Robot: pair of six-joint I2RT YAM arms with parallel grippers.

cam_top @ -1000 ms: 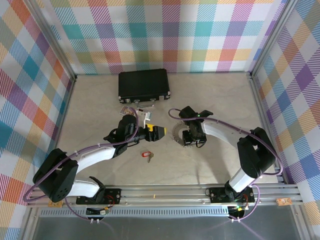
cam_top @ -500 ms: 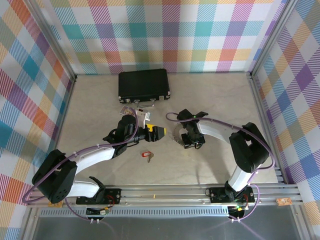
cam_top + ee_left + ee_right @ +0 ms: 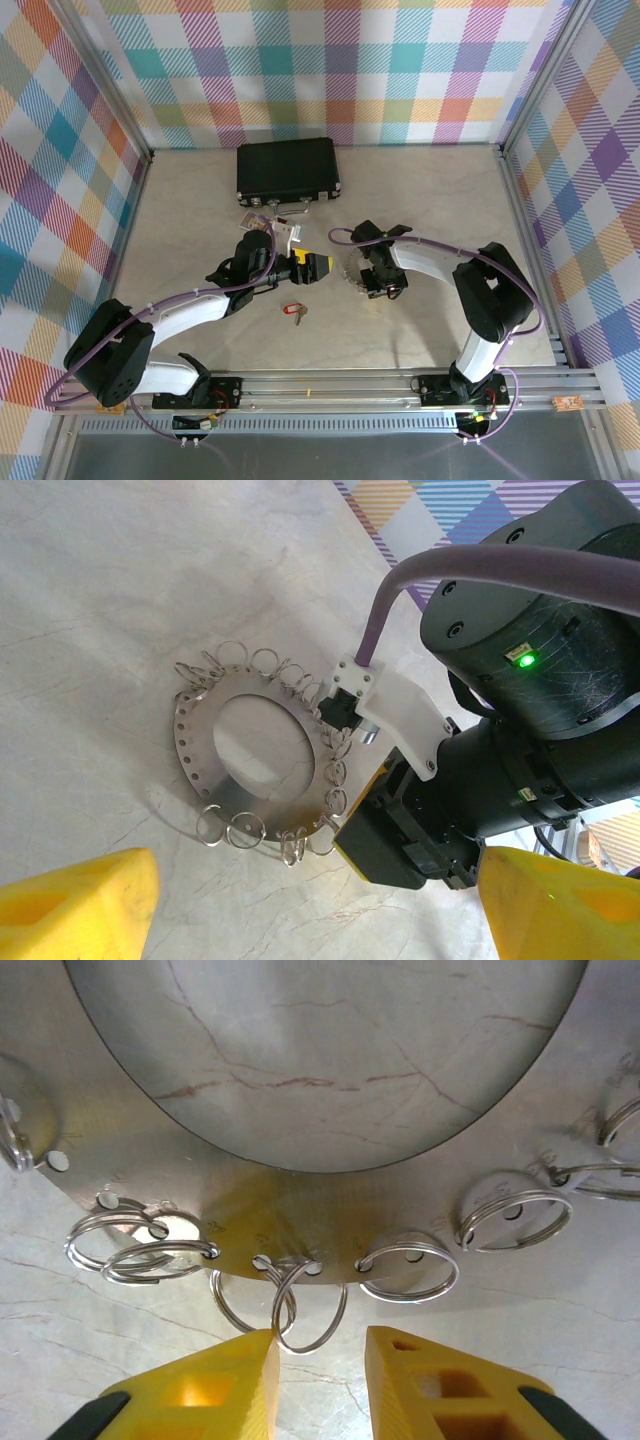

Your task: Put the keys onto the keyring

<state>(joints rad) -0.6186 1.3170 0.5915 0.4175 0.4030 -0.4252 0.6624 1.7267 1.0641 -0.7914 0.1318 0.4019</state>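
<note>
The keyring (image 3: 350, 268), a flat perforated metal plate hung with small split loops, lies flat near the middle of the surface (image 3: 440, 200). The right tool (image 3: 318, 1355) points down at its rim, jaws narrowed to a slim gap, with 2 loops (image 3: 310, 1310) at the gap's mouth, seemingly untouched. The left tool (image 3: 318, 265), just left of the keyring, stands wide and empty. The keys (image 3: 294, 312) lie apart, toward the near edge.

From above, can make out only the left rim of the keyring (image 3: 349, 268), the rest under the right gripper (image 3: 370, 281); cannot resolve the blade on the keys (image 3: 295, 312). In the right wrist view, see its plate cut off at top and sides.
</note>
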